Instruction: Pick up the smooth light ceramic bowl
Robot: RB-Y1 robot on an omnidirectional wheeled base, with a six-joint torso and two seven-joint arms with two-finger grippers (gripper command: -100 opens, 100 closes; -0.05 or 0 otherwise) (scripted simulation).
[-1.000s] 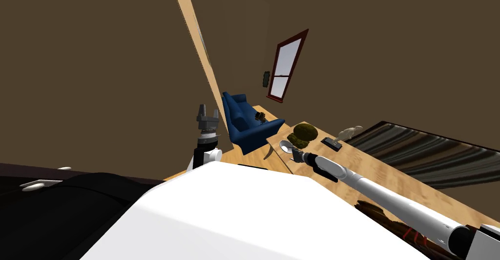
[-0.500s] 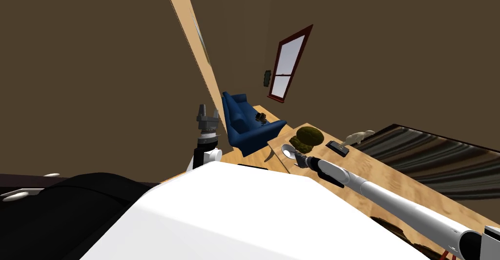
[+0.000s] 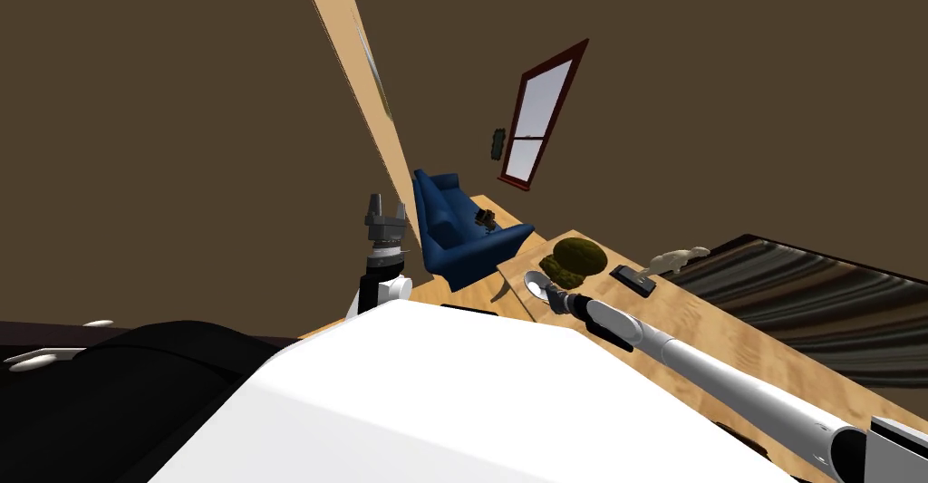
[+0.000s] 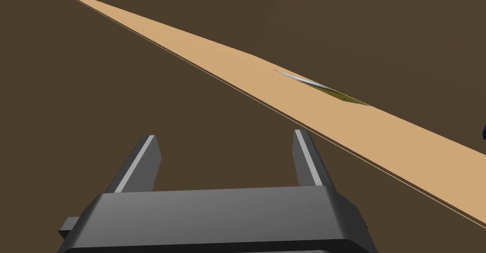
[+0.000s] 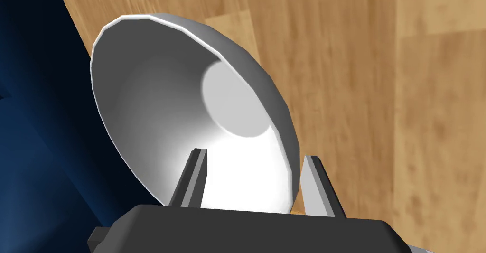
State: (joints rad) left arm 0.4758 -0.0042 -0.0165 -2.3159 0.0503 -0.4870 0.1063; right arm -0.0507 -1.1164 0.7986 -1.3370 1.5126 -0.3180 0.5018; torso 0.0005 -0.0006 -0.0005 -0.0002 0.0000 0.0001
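Observation:
The light grey smooth bowl [image 5: 166,103] is tilted on its side, its hollow facing the right wrist camera. My right gripper [image 5: 255,155] is shut on its wall, one finger inside the hollow and one outside. In the head view the bowl [image 3: 536,283] hangs at the near corner of the wooden table [image 3: 707,323], at the tip of my outstretched right gripper [image 3: 551,296]. My left gripper [image 3: 385,206] is raised by the wall, left of the sofa, and its fingers [image 4: 301,150] stand open with nothing between them.
A round green mossy lump [image 3: 575,258] sits just beyond the bowl on the table. Farther along are a dark flat base [image 3: 632,280] and a pale figurine [image 3: 678,258]. A blue sofa [image 3: 449,224] stands behind the table, a striped rug [image 3: 816,287] to its right.
My head camera has shifted, so the table's things slid right and down. The right gripper stays shut on the bowl, which has drawn slightly away from the green lump. The left arm is still.

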